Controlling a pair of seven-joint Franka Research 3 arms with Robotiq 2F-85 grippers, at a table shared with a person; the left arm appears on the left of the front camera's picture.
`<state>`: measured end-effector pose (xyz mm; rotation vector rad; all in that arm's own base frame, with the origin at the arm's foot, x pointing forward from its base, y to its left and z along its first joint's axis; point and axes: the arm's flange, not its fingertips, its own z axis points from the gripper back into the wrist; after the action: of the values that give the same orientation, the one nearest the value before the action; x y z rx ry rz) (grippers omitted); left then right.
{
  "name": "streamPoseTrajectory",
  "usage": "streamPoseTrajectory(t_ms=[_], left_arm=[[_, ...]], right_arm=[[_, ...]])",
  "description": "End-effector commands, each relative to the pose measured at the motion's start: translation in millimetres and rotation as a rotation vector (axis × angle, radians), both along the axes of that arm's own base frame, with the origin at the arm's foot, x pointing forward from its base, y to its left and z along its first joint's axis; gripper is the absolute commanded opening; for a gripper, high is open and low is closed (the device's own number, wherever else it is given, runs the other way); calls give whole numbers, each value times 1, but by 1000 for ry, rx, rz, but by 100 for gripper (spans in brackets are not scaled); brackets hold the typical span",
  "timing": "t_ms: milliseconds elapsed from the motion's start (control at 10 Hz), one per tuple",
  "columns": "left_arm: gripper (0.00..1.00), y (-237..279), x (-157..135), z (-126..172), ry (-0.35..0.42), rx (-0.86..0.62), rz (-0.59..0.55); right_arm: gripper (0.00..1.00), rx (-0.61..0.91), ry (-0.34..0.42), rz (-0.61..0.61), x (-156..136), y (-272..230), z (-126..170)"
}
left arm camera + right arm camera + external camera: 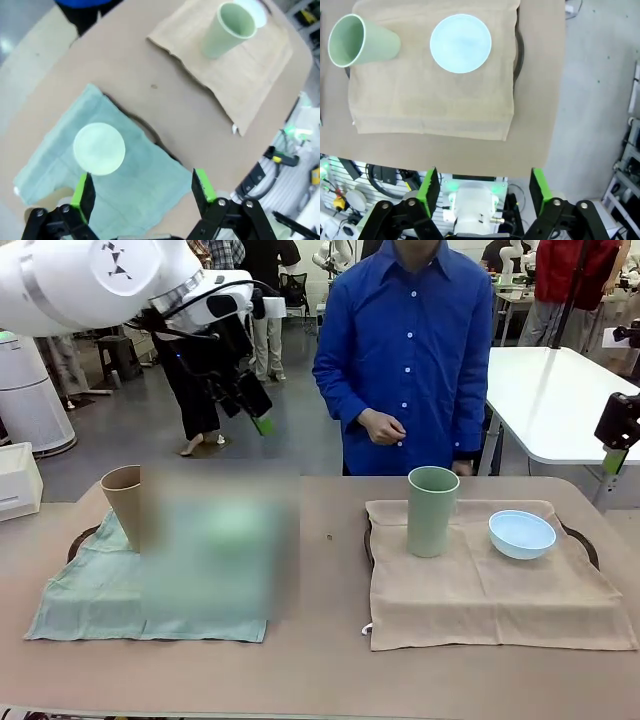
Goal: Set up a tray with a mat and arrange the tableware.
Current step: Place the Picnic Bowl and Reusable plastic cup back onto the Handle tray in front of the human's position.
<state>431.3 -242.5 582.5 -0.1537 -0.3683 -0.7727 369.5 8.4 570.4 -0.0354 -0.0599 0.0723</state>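
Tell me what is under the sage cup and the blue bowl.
The sage cup and blue bowl stand on a tan mat. A dark tray rim peeks out at the mat's edges; the mat covers the rest of the tray.

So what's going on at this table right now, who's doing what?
Nothing is being held. Two place settings are laid out. On the tan mat stand the sage green cup and the pale blue bowl. On the green mat sit the tan cup and the mint green bowl. The left pincer hovers open above the green mat, and the right pincer hangs open off the table's edge. A person in a blue shirt stands at the far side.
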Motion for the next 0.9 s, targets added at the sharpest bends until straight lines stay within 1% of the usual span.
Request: streamPoseTrajectory(t_ms=[0, 100, 200, 800], left_arm=[[100, 13, -13, 2, 32, 82, 136], [100, 22, -15, 2, 19, 113, 186], [100, 10, -2, 2, 12, 29, 58], [100, 10, -2, 2, 12, 29, 58]], right_arm=[[100, -10, 37, -35, 16, -1, 0], [100, -15, 49, -38, 35, -8, -8], [100, 2, 10, -5, 3, -1, -1], [100, 2, 10, -5, 3, -1, -1]])
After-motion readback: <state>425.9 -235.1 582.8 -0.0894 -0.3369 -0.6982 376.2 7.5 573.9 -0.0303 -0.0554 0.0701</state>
